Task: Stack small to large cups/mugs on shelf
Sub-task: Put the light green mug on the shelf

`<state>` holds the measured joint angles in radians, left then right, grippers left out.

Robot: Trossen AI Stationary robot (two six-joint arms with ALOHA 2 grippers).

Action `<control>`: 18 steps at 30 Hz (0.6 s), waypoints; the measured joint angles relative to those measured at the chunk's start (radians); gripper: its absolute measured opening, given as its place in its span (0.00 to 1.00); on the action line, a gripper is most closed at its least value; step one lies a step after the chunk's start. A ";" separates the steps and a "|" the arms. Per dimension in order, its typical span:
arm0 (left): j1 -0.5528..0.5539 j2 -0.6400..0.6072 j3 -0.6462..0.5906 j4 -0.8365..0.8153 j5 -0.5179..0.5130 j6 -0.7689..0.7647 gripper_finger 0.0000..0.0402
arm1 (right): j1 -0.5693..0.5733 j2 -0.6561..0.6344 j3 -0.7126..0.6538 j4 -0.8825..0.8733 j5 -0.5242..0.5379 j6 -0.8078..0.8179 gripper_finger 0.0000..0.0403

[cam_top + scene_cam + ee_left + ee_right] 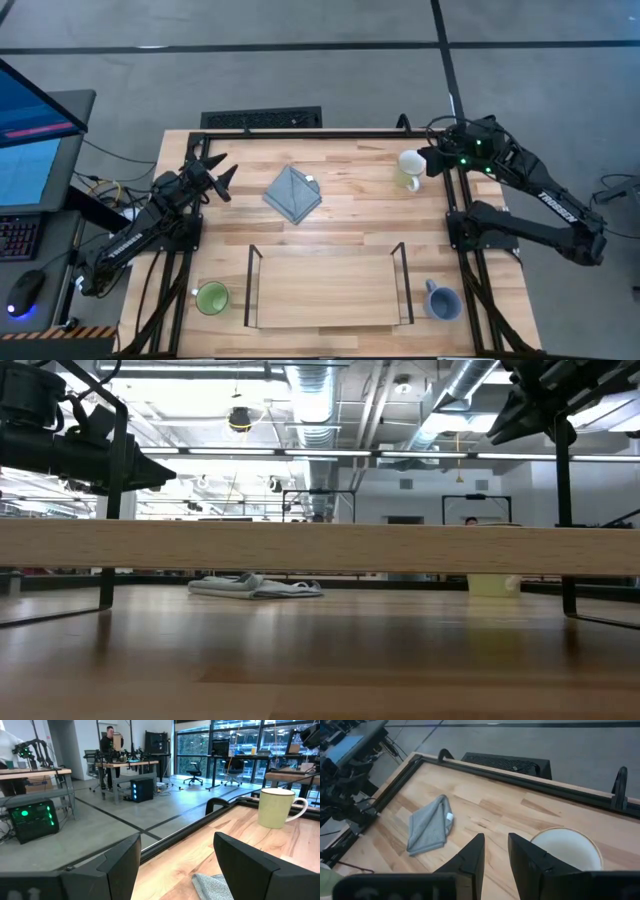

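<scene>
table point(350, 215) – shelf point(325, 290), mugs point(409, 170), cloth point(293, 194)

The shelf point(325, 288) sits at the near middle of the table point(340, 215). One mug point(211, 298) stands on the table just left of the shelf, another point(440, 300) just right of it, both clear of its wire ends. The third mug point(408, 170) stands well behind, near the far right edge. A cloth point(293, 193) lies on the table behind the shelf, left of centre, between the third mug and the left side. The left gripper point(222, 178) hangs over the far left part, beside the cloth. The right gripper point(428, 160) is above the third mug's right side. Nothing rests on the shelf board.
</scene>
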<state>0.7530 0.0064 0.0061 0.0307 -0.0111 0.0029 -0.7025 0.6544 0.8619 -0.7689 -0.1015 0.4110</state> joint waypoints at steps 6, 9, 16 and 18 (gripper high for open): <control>0.000 0.000 0.000 0.000 0.000 0.000 0.61 | 0.000 -0.001 0.000 0.007 0.005 0.000 0.40; 0.000 0.000 0.000 0.000 0.000 0.000 0.61 | 0.000 -0.001 0.000 0.007 0.005 -0.023 0.50; 0.000 0.000 0.000 0.000 0.000 0.000 0.61 | 0.000 0.000 0.000 0.002 0.003 0.028 0.70; 0.000 0.000 0.000 0.000 0.000 0.000 0.61 | 0.000 0.000 0.000 0.007 0.002 0.033 0.72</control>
<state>0.7528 0.0066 0.0060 0.0307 -0.0112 0.0029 -0.7025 0.6544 0.8619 -0.7620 -0.0998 0.4438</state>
